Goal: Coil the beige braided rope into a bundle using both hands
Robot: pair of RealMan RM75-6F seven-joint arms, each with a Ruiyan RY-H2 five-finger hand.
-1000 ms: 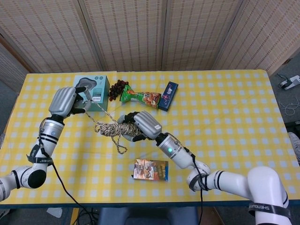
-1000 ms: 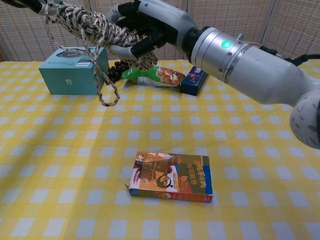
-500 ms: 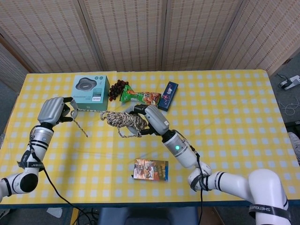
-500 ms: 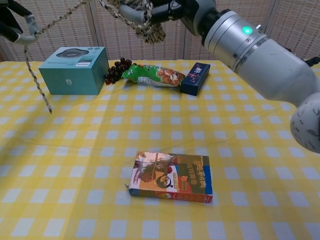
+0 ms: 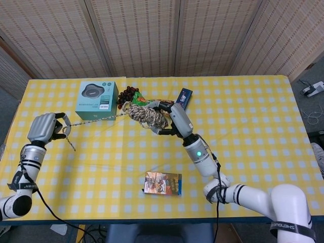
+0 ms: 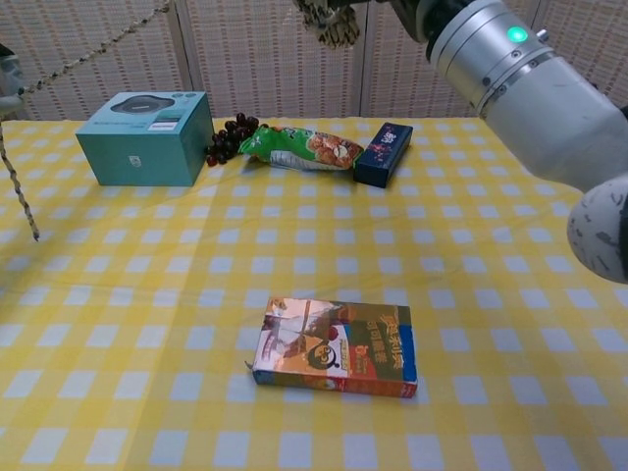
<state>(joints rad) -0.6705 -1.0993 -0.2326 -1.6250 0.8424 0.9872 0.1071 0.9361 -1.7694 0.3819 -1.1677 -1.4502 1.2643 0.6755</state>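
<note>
My right hand holds the coiled bundle of beige braided rope raised above the table; in the chest view only the bundle's lower end shows at the top edge. From the bundle a taut strand runs left to my left hand, which grips the rope near its end. A short tail hangs below that hand and shows again as the rope tail at the far left of the chest view.
A teal box, dark grapes, a green snack bag and a dark blue box line the back of the yellow checked table. An orange carton lies near the front edge.
Both hands have drawn apart: the left hand moved further left and down, the right hand lifted the bundle up and to the right. The strand between them is now longer and taut.
</note>
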